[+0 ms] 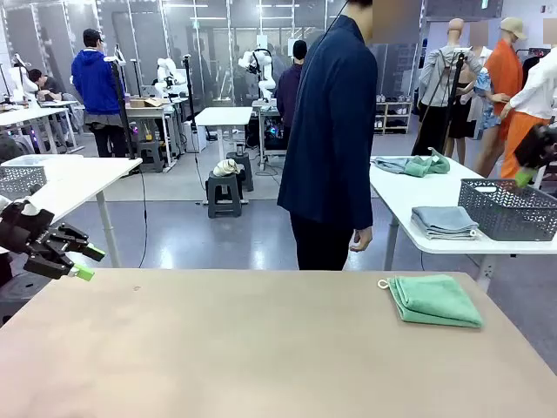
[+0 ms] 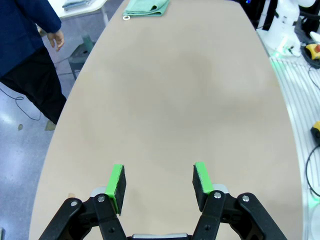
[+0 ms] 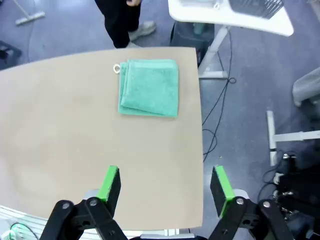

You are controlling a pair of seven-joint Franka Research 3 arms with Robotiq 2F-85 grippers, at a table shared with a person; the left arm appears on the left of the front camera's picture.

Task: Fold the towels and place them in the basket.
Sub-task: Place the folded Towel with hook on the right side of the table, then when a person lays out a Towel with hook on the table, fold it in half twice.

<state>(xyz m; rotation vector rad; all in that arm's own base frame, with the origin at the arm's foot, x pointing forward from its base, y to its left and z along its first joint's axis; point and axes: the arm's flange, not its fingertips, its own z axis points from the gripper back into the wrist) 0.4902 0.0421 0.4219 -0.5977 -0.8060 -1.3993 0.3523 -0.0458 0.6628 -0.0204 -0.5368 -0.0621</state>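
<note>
One folded towel [image 1: 435, 300] lies on the desk [image 1: 261, 348]. There are two tools, the left tool [image 2: 158, 176] and the right tool [image 3: 165, 182]. One person [image 1: 331, 139] stands at the far side. The white desk [image 1: 409, 196] behind carries one basket [image 1: 509, 209] and one stack of grey-blue cloths [image 1: 446, 221].

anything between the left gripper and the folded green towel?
Nothing. In the left wrist view, bare tan tabletop runs from the open left gripper all the way to the towel at the far end. The front view shows the same.
</note>
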